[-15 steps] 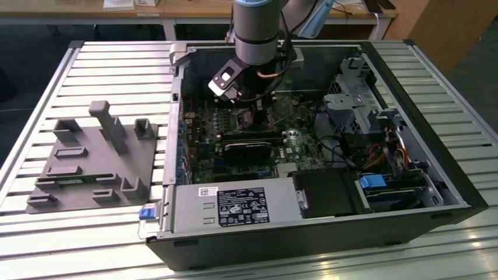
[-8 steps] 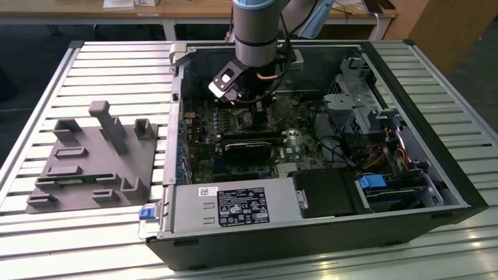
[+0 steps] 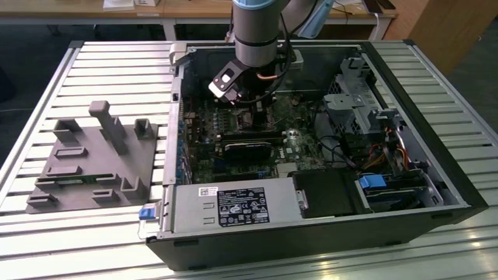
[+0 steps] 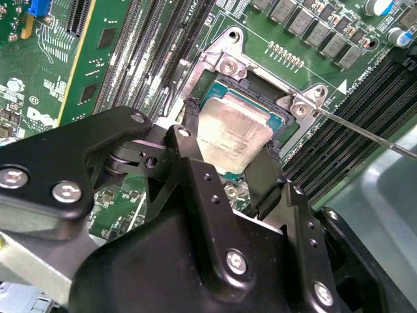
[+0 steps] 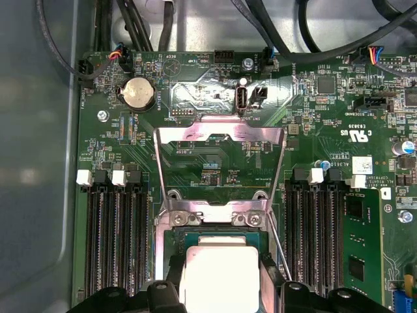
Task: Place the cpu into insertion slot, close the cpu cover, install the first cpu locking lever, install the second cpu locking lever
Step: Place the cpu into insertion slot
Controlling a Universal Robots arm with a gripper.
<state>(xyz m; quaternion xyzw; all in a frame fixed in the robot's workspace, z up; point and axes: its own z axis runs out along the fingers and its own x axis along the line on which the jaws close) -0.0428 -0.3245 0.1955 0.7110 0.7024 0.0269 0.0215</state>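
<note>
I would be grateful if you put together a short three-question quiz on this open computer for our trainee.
1. True or false: the metal cover is folded down over the chip.
2. Pick one: the gripper has its fingers A) against two opposite sides of the chip, B) on the round battery, C) on the grey fixture outside the case.
3. Fill the gap: the chip sits at the square ___ on the green board.

Key: 1 false, the cover stands swung open, away from the chip. 2 A. 3 socket.
</note>
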